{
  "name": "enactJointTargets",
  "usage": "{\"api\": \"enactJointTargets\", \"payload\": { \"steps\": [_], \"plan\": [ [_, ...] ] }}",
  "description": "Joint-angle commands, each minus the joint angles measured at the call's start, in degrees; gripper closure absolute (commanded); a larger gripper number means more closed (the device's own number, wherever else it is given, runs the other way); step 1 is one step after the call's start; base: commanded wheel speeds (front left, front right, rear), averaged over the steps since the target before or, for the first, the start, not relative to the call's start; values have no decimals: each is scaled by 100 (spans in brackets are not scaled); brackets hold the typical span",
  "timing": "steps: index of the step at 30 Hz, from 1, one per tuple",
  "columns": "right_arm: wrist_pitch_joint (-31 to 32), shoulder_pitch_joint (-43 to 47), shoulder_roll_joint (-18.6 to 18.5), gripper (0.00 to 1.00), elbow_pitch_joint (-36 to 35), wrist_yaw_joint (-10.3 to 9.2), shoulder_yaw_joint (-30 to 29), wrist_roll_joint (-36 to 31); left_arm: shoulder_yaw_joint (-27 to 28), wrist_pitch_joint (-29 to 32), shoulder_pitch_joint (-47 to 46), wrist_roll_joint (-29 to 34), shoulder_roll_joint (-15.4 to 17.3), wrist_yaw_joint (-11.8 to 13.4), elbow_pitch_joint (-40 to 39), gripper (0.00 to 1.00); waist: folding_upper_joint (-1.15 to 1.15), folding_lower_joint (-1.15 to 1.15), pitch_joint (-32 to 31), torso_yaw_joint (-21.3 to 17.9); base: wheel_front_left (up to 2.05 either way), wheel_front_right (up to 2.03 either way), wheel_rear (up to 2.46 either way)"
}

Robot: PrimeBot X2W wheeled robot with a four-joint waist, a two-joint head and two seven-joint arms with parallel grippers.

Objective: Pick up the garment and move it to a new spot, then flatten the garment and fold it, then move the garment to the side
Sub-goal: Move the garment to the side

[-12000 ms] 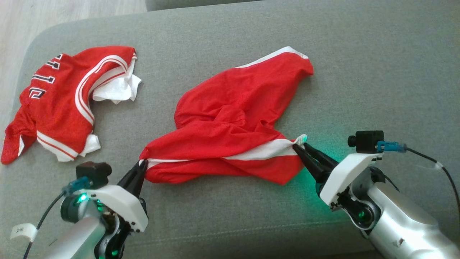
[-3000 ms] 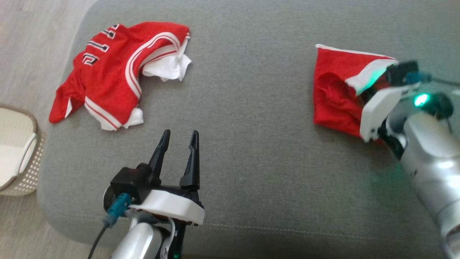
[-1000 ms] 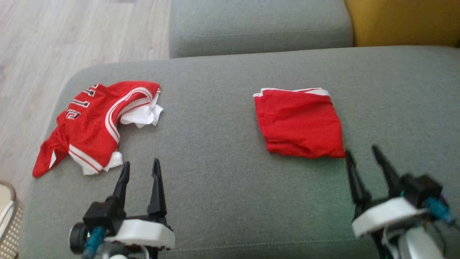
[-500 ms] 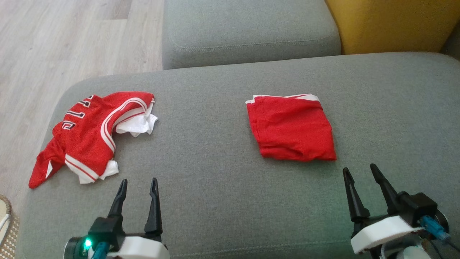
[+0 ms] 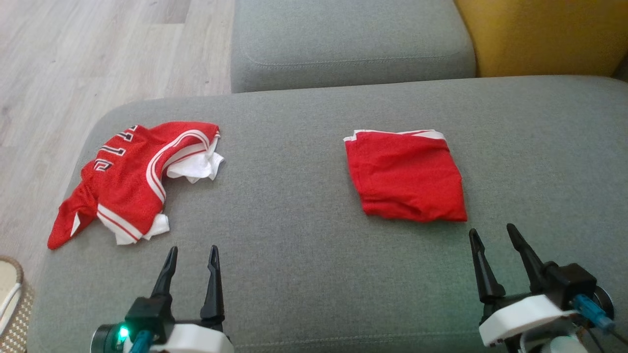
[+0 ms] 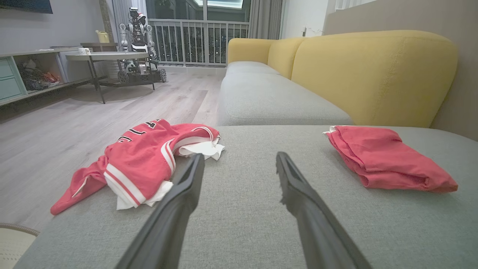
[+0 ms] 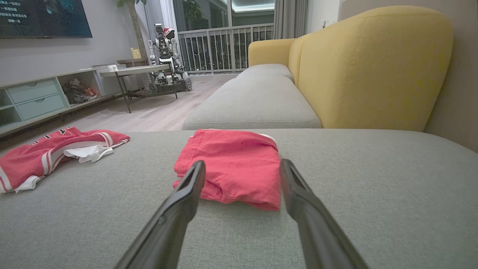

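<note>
Since three seconds ago, your right gripper (image 5: 491,229) has let go of the shorts (image 5: 405,176) and drawn back; both grippers now sit at the near edge of the cushion (image 5: 294,245). Count: two grippers, two garments, one basket (image 5: 14,294). Left gripper (image 5: 193,249) and right gripper: jaws spread wide, holding and touching nothing. The basket stands off the cushion's near-left corner. The shorts lie folded square on the cushion's right half, just beyond the right gripper. The crumpled jersey (image 5: 130,181) lies at the cushion's left end.
</note>
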Motion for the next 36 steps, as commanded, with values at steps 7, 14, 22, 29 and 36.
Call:
{"api": "enactJointTargets", "payload": {
  "steps": [7, 14, 22, 29, 36],
  "plan": [
    [-53, -88, 3, 0, -219, -2, 43, -65, 235, -71, -238, 53, -46, -12, -186, 0, 0, 0, 82, 126, 0, 0, 0],
    [-53, -425, -67, 0, 163, -2, 127, 257, 94, -71, -294, 24, -49, 48, -265, 0, 0, 0, 320, 278, 0, 0, 0],
    [310, -1606, -771, 0, 1191, -2, 345, 1860, -250, -71, -527, -29, -50, 89, -316, 0, 0, 0, 871, 484, 0, 0, 0],
    [1427, -2749, -1337, 0, 2264, -2, 248, 2935, -481, -71, -891, -40, -51, 89, -289, 0, 0, 0, 1326, 691, 0, 0, 0],
    [1952, -3518, -1677, 0, 3169, -2, 248, 3364, -684, -71, -1141, -41, -51, 97, -253, 0, 0, 0, 1607, 904, 0, 0, 0]
  ]
}}
